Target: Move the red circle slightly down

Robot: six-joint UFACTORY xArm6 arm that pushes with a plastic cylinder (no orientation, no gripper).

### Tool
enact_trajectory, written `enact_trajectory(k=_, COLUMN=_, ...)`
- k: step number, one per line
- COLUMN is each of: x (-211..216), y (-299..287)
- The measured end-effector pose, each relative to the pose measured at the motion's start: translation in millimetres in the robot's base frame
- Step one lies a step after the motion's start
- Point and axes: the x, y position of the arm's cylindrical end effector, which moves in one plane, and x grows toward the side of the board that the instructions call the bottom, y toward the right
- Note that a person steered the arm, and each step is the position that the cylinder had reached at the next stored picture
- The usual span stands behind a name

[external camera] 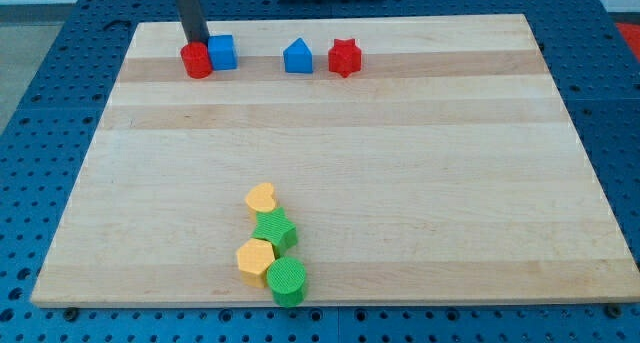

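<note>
You have no pincer to check for apart or together here, only the dark rod, and my tip (196, 43) sits at the upper edge of the red circle (197, 61), touching or nearly so, near the top left corner of the wooden surface (400, 173). The red circle touches the blue cube (222, 52) on its right, with a blue house-shaped block (298, 57) and a red star (344, 57) farther right along the same row. Near the view's bottom you see a touching chain: yellow heart (261, 198), green block (274, 229), yellow hexagon (255, 259) and green cylinder (288, 281).
</note>
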Motion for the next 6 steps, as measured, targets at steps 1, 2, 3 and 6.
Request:
enact_trajectory(k=1, x=-1, y=29)
enact_trajectory(k=2, x=-2, y=33)
enact_trajectory(k=3, x=-10, y=-2)
enact_trajectory(k=6, x=15, y=10)
